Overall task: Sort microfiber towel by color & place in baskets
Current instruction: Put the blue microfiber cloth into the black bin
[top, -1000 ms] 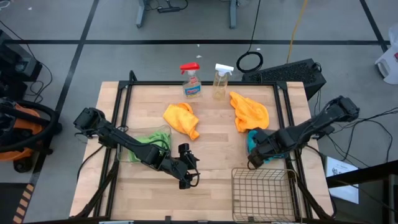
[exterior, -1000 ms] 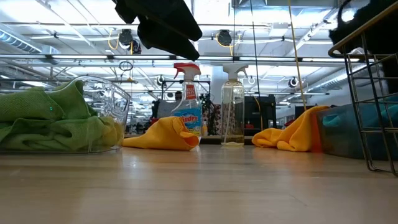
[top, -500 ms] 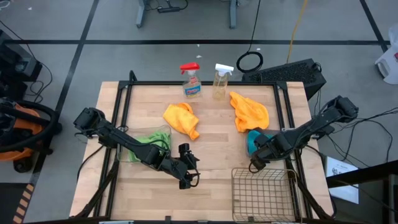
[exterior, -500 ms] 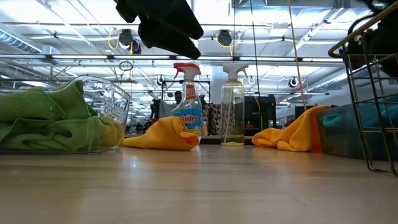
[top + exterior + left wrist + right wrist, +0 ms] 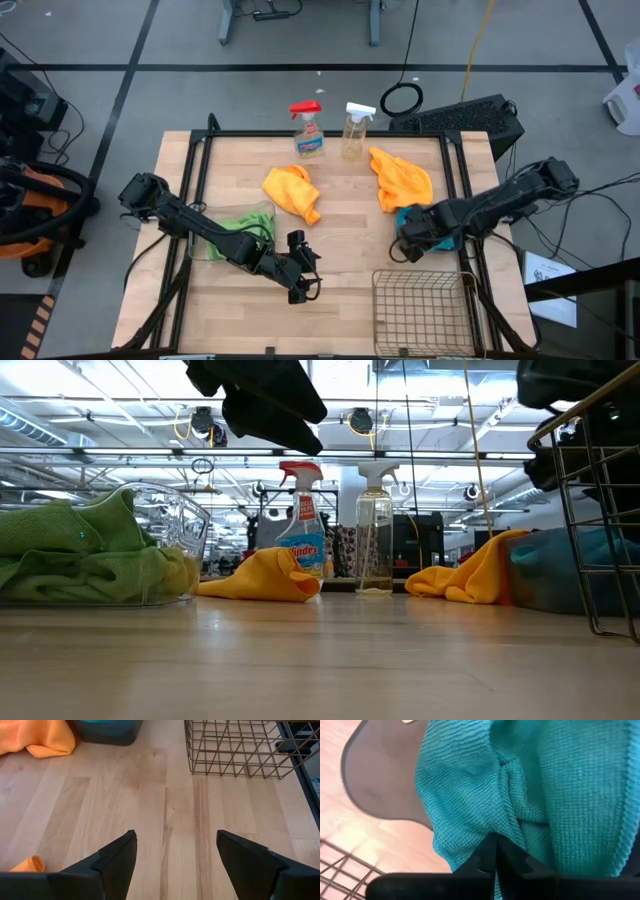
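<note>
Wooden table seen from above, with the brass wire-mesh basket at its near right edge as the landmark. Just behind that basket sits the dark grey bin, holding a turquoise towel. The right gripper is over this bin with its fingers pressed together, pinching a fold of the turquoise towel. Compared with half a second ago, the right gripper has moved slightly away from the wire-mesh basket and further over the bin, covering more of the turquoise cloth.

Far to the left of the wire-mesh basket stands the clear plastic tub with green towel inside. The left gripper hovers just left of the wire-mesh basket, fingers spread wide and holding nothing; it has not moved.

Beyond the bin lies one orange-yellow towel. A second orange-yellow towel lies further left, near the table's middle. Both are unchanged. At the edge farthest from the wire-mesh basket stand two spray bottles: one red-capped and one clear.
</note>
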Controlling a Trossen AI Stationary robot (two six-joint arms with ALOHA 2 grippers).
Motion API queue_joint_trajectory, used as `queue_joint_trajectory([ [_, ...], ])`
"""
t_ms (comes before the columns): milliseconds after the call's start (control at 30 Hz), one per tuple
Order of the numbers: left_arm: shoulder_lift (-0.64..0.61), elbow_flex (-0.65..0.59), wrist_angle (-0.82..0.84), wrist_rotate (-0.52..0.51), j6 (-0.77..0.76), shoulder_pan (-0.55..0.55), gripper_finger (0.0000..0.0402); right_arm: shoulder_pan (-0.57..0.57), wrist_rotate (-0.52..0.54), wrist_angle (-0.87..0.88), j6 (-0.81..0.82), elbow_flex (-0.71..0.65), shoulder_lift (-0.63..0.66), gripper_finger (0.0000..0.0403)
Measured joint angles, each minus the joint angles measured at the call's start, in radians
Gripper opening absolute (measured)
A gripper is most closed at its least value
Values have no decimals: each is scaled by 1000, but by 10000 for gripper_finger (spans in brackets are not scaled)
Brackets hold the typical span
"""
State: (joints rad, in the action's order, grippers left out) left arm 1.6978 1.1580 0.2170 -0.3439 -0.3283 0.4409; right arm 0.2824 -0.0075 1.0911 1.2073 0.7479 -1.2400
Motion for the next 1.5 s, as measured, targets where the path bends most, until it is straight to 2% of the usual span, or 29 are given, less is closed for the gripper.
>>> queue_joint_trajectory([
  [267,0,0,1,0,0,0,279,-90,-125,-47,-139,-14,0,0],
  [400,0,0,1,0,-1,0,279,-111,-133,-56,-153,-14,0,0],
  [567,0,0,1,14,-5,0,279,-112,-202,-45,-156,-7,13,0],
  [767,0,0,1,17,-3,0,279,-112,-131,95,-155,83,43,0],
  [900,0,0,1,17,2,0,279,-119,31,203,-142,154,49,0],
  [1000,0,0,1,17,2,0,279,-132,98,247,-122,179,50,0],
  [1200,0,0,1,17,2,0,279,-139,73,236,-103,159,41,0],
  [1500,0,0,1,17,2,0,279,-146,55,100,-92,4,34,0],
])
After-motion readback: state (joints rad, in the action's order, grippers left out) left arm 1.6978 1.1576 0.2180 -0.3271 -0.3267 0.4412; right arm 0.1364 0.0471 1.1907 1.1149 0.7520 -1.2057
